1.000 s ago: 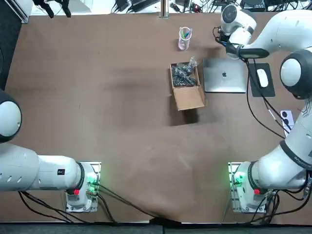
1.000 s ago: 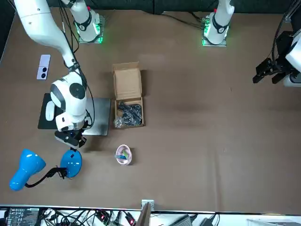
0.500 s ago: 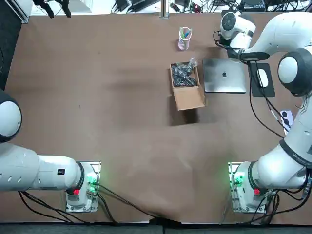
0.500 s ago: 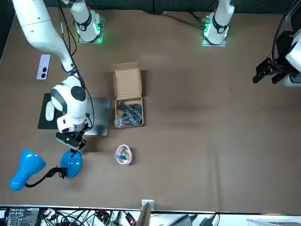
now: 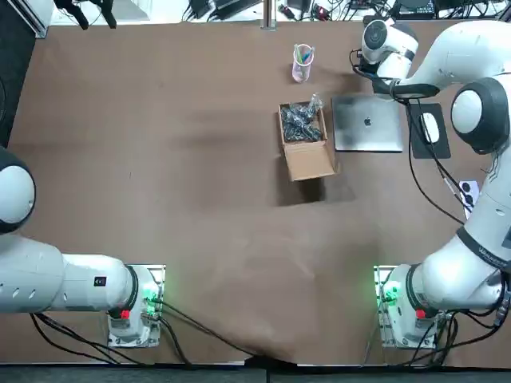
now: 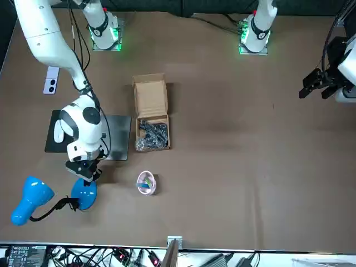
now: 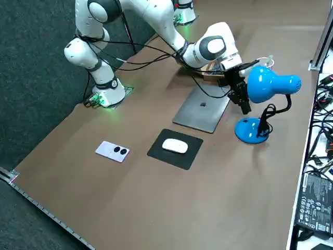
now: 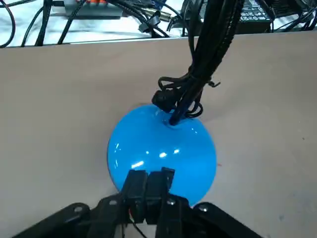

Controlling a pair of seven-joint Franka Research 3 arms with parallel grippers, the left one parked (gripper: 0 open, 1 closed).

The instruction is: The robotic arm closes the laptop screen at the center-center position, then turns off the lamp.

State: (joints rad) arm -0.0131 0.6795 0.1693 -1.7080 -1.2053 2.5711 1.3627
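Counting over the table (image 5: 200,199) gives one laptop (image 5: 367,124), one lamp (image 7: 266,84), one mouse (image 5: 429,126) on one pad (image 5: 435,148), one phone (image 7: 113,151), one open box (image 5: 310,159) of dark bits and one cup (image 5: 303,64) with pens. The laptop lies closed and flat, logo up, in the far right part of the table between box and pad, its long axis running left to right across the robot's view. The lamp stands beyond the laptop, near the far edge. Its round base (image 8: 161,148) is the nearer part, and its head sits out toward the robot's right, so its long axis also runs left to right. Which way the shade opens I cannot tell. The right gripper (image 8: 148,179) points down over the base, just past the laptop's far edge, its fingers (image 8: 136,181) pressed together with nothing between them. Whether the tips touch the base is unclear.
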